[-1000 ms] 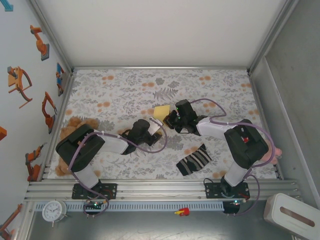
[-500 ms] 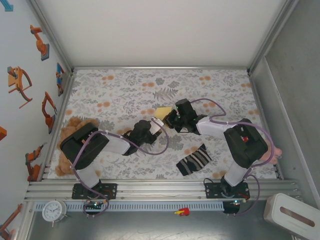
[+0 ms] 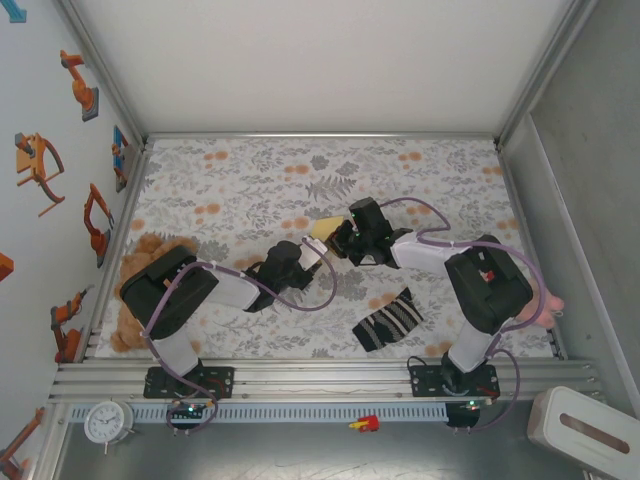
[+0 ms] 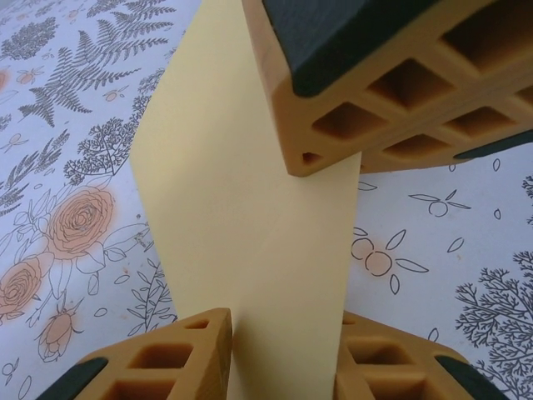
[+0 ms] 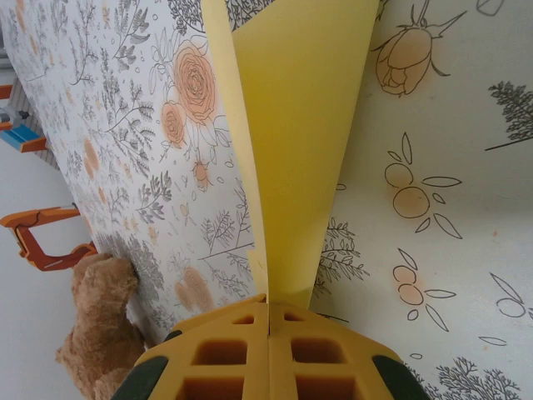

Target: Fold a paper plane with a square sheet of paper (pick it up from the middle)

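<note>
Pale-yellow at mid-table, over the floral cloth (image 3: 230, 180): the square sheet of paper (image 3: 326, 224), bent into a standing fold. Clamped at one edge by the right gripper (image 5: 269, 329), jaws fully closed on it. Straddled by the left gripper (image 4: 283, 354), jaws part-way open, set either side of the fold; hard to tell whether pressing. Striped sock (image 3: 388, 320) lies well apart, nearer the bases.

Matt, smooth pale-yellow square sheet of paper (image 4: 250, 217) between the left gripper (image 4: 285, 342)'s honeycombed tan plastic fingers (image 4: 166, 358), pads possibly rubber. Matt floral table cover (image 3: 230, 180); knitted striped sock (image 3: 388, 322) at 5 o'clock; plush bear (image 3: 150, 245) at 9.
</note>
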`<state>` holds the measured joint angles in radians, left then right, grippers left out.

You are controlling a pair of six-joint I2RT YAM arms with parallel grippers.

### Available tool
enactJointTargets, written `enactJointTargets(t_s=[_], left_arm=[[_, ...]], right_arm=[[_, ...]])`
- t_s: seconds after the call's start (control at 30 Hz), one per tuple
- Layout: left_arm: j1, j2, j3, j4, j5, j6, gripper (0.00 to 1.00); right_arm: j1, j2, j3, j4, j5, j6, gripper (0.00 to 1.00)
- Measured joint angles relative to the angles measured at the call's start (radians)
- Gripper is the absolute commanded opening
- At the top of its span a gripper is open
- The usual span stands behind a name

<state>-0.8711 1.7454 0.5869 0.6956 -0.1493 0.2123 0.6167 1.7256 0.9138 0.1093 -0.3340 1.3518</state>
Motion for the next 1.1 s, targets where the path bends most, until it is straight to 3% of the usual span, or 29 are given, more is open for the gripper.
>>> enactJointTargets(t_s=[0.23, 0.37, 0.77, 1.1], left_arm=[[0.0, 0.015, 0.0, 0.0, 0.029, -0.02, 0.24], [0.0, 0.023, -0.013, 0.001, 0.054, -0.042, 0.23], [0.044, 0.027, -0.026, 0.004, 0.217, -0.187, 0.22], [0.127, 0.027, -0.026, -0.006, 0.409, -0.411, 0.22]], right_arm=[[-0.01, 0.003, 0.0, -0.003, -0.008, 0.0, 0.37], [-0.034, -0.017, 0.0, -0.039, 0.001, -0.025, 0.47], [-0.103, -0.183, -0.006, -0.139, 0.066, -0.27, 0.51], [-0.103, -0.22, -0.101, -0.177, 0.092, -0.434, 0.51]])
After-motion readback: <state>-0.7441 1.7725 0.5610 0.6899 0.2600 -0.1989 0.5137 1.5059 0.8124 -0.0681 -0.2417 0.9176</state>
